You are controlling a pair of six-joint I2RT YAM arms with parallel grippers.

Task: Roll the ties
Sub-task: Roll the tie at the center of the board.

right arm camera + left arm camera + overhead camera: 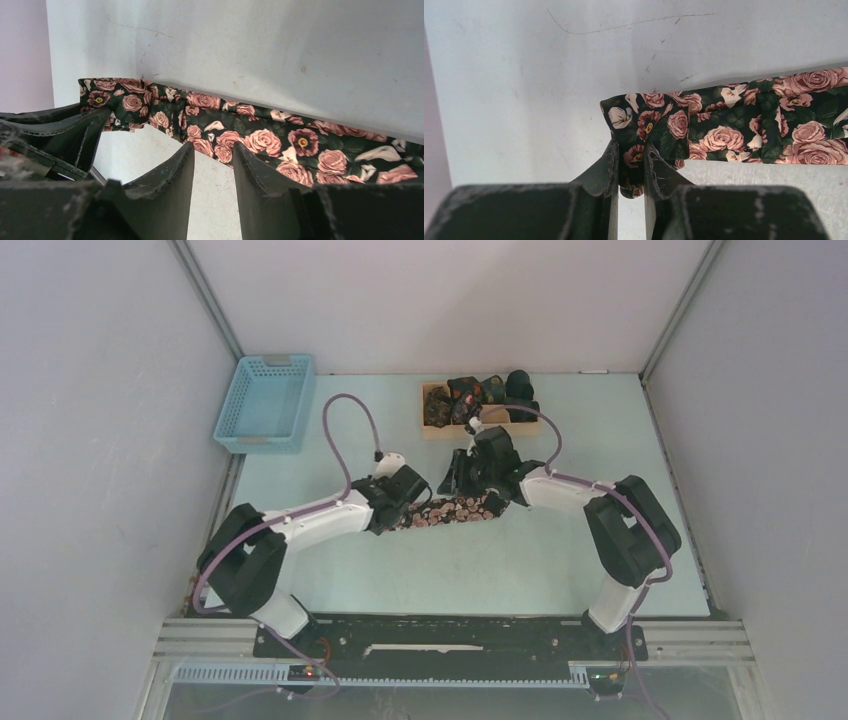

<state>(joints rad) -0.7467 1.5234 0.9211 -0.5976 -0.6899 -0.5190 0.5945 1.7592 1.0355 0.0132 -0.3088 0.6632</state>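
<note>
The long tie (744,125) is being shown stretched flat across the middle of the table (540,560). It is a narrow band of smooth fabric printed with pink roses, pale lilies and dark leaves on a near-black ground. Its left end is being kept doubled over into a small, soft, puckered tuck. That tuck is being pinched by the left gripper (630,170), whose two black, wedge-shaped fingers are being pressed together on the cloth with only the thickness of the fold between them. Their matt plastic is being shown scuffed, with grey wear along the edges.

The right gripper (213,150) is being held low beside the band, further along toward its right end, with its jaws standing apart. Bare table is being seen through the gap, and the near edge of the tie is being met just at the fingertips. Whether the tips are touching the cloth cannot be told.

The table surface is being shown as pale, hard and matt, marked with fine scratches and dark specks. Toward its far edge, the rolled ties (480,392) are being held in a shallow rectangular wooden tray (440,430). They are small, dark, multicoloured coils packed side by side. Well apart from the tray, a light blue plastic basket (265,402) with latticed walls is being kept at the far left corner.
</note>
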